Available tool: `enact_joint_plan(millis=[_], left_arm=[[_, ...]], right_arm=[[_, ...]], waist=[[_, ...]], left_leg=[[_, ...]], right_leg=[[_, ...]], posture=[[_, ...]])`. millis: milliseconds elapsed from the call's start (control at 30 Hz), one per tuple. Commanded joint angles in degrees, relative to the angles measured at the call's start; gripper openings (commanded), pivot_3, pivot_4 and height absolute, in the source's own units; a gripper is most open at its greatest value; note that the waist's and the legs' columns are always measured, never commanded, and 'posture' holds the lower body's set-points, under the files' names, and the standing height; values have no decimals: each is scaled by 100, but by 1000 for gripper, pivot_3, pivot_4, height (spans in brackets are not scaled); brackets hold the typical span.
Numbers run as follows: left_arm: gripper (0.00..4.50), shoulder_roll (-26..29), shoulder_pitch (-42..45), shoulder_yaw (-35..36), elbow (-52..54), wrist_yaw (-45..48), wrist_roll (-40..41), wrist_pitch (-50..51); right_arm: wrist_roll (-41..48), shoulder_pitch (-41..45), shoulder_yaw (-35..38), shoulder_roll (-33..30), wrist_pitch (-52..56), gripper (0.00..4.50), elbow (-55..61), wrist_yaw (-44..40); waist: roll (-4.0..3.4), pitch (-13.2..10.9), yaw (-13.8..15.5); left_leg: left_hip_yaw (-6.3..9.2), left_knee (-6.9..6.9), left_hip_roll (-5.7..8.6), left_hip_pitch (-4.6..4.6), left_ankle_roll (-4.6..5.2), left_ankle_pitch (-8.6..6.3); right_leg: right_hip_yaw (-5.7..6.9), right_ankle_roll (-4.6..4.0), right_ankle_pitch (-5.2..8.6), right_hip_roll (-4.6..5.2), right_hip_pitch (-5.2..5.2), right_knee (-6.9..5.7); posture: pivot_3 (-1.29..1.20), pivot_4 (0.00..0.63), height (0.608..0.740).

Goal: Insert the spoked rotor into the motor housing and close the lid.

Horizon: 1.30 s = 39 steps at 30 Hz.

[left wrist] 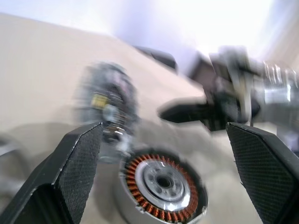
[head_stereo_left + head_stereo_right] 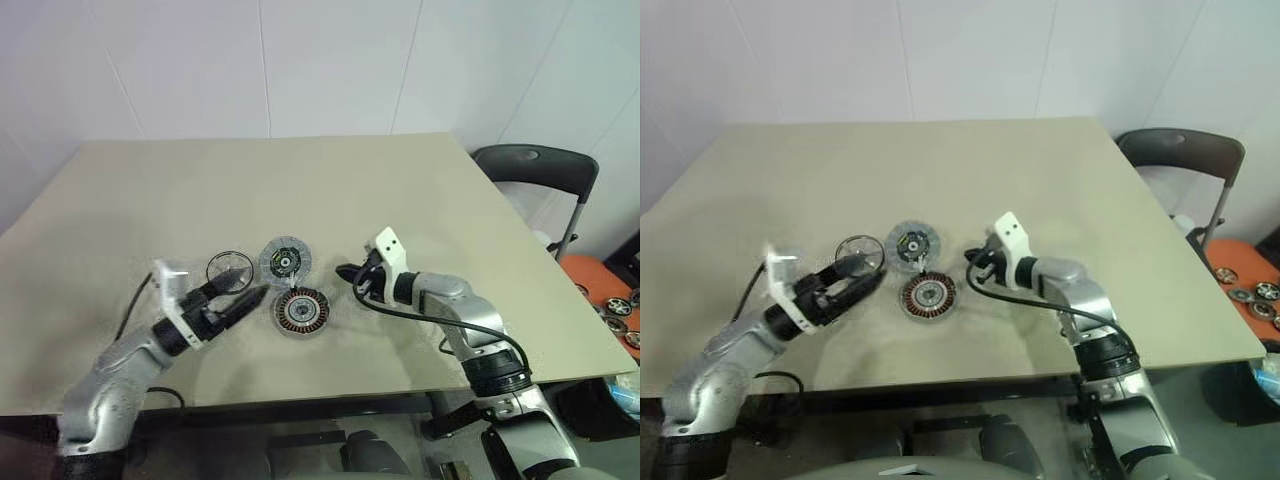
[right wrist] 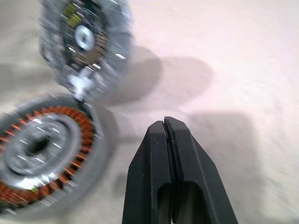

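The motor housing point(image 2: 301, 311), a dark ring with copper windings, lies flat near the table's front. A silvery round part, the housing's own hub, sits in its centre. The lid point(image 2: 284, 260), a grey ribbed disc with a dark centre, lies on the table just behind the housing. My left gripper point(image 2: 252, 290) hovers open just left of the housing, pointing at it, with nothing between its fingers point(image 1: 77, 161). My right gripper point(image 2: 345, 272) is shut and empty, a little to the right of housing and lid, pointing left toward them.
The spoked rotor, with a thin black rim point(image 2: 230, 268), lies on the table left of the lid, under my left gripper. A dark chair point(image 2: 535, 165) stands past the table's right edge, with an orange surface holding small wheels point(image 2: 610, 300) beside it.
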State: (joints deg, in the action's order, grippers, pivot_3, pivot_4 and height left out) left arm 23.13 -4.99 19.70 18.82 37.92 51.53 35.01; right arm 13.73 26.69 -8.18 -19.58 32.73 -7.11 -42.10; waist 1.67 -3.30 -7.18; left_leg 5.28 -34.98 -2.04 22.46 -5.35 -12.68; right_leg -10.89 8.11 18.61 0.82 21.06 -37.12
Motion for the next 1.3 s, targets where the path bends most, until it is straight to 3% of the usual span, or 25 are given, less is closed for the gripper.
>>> enact_joint_plan(millis=[33, 133, 400, 667, 967, 1300], left_arm=[[4500, -69, -84, 585, -32, -567, 548, 205], [4500, -28, 78, 620, -523, -1152, 202, 303], [4500, 23, 896, 485, -1291, -1766, 423, 1146], [4500, 56, 1549, 485, -2147, -1834, 336, 1577], [4500, 107, 1724, 430, -2580, -1754, 115, 1597], [4500, -208, 2270, 477, -3234, -1737, 47, 1587]], right_arm=[[-10, 248, 119, -90, -236, 21, -37, -73], [-7, 301, 129, -108, -304, 21, -135, -84], [-12, 252, 145, -127, -350, 21, -101, -29], [27, 70, 259, -222, -290, 21, 110, 101], [27, 15, 251, -194, -273, 21, 166, 159], [-21, 33, 192, -175, -313, 21, 106, 136]], waist=[[1, 0, 0], [1, 0, 25], [5, 1, 20], [4, 0, 20], [3, 1, 21], [1, 2, 108]], left_leg=[[0, -3, 1, 1, 0, 0], [0, -8, 2, -3, 0, 0], [-1, -2, 4, 1, -1, 0], [0, 2, 4, 4, -1, 0], [0, 0, 4, 1, -1, 0], [0, -8, 6, -5, -2, 0]], right_leg=[[0, 0, 0, 0, 0, 1], [0, 0, 1, 0, -4, 2], [0, -15, -10, 0, -3, 7], [1, -14, -11, -1, 2, 4], [1, -15, -10, -1, 0, 3], [1, -15, -10, -1, -7, 4]], posture=[[0, 0, 740], [0, 0, 740], [0, 0, 740], [0, 0, 740], [0, 0, 740], [0, 0, 740]])
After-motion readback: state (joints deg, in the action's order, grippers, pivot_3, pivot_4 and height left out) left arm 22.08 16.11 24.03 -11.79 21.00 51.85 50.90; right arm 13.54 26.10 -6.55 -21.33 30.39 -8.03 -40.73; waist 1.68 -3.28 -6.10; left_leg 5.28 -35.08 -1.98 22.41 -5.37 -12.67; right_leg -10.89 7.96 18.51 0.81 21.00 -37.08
